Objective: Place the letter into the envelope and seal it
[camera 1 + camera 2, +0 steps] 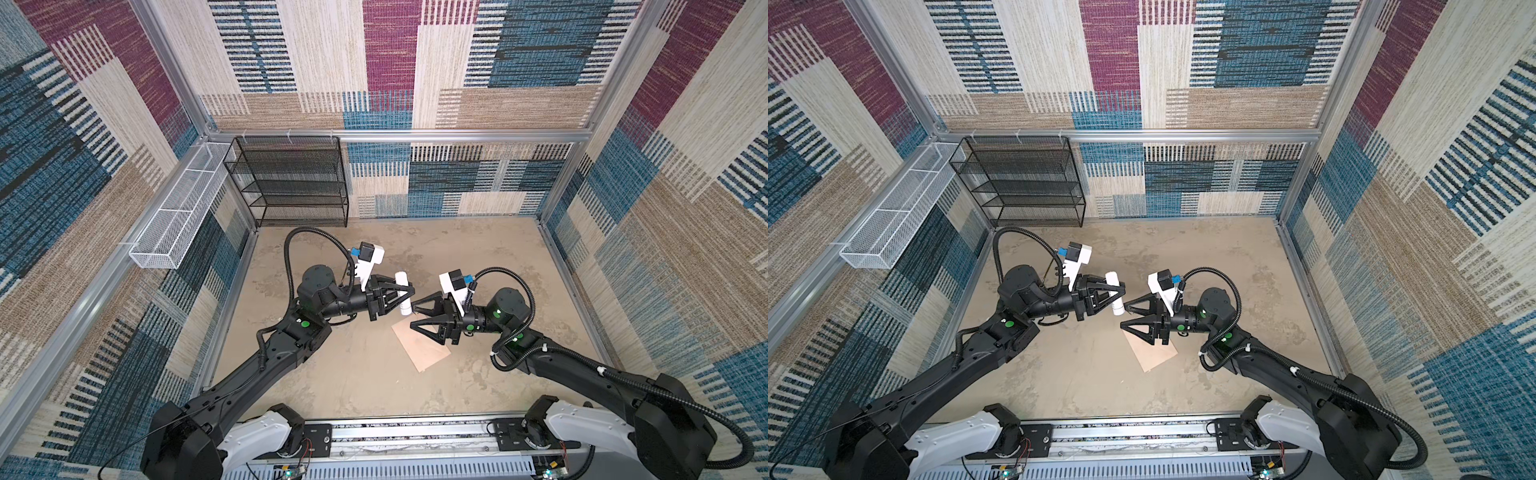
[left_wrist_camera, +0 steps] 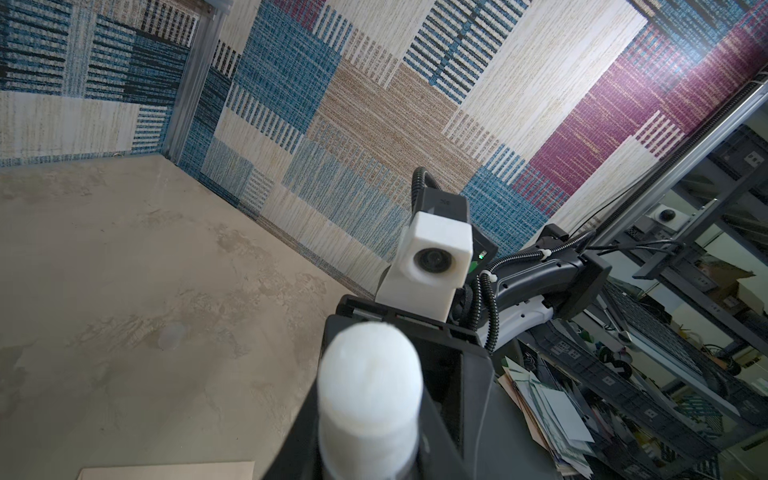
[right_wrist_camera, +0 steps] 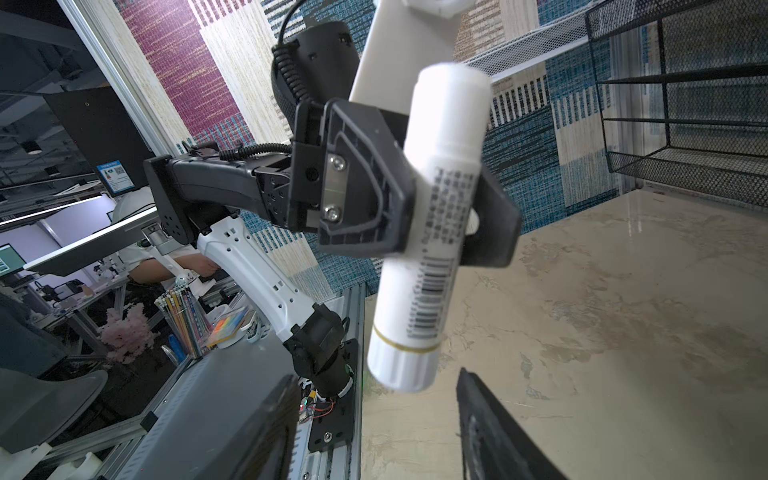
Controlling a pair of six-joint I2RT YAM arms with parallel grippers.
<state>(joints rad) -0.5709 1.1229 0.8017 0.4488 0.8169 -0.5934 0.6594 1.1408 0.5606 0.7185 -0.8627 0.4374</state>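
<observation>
Obs: left pincer (image 1: 407,294) clenched across the middle of the white tube (image 1: 402,279), which is carried clear above the bench (image 1: 332,374); in the right wrist view one black finger (image 3: 365,199) presses each side of the printed label, with a barcode and a thin gold band towards one end of the tube (image 3: 436,232)

Right pincer (image 1: 414,316) closing; jaws part open, nothing between them; its tips face the tube's nearer end, just beside it; contact not resolvable in either top view

Envelope (image 1: 424,349) lies flat and slanted on the bench, directly below the right pincer and held by neither arm; its far part is hidden by that pincer, so cannot tell whether the flap is open or folded; a pale edge of it shows in the left wrist view (image 2: 166,469)

Letter: not seen in any view; probably already inside the envelope, unconfirmed

Reading: the tube looks like a glue stick, wanted for the seal; the mid-body hold leaves both ends free, which suits the opposite arm taking the cap; the two pincers meet nose to nose over the envelope, so the sealing step appears under way, cap not yet off as far as I can judge

Caution: the tube is smooth and round; a pull or twist on one end may spin it in the grip; the loose envelope may shift when glue is pressed on
</observation>
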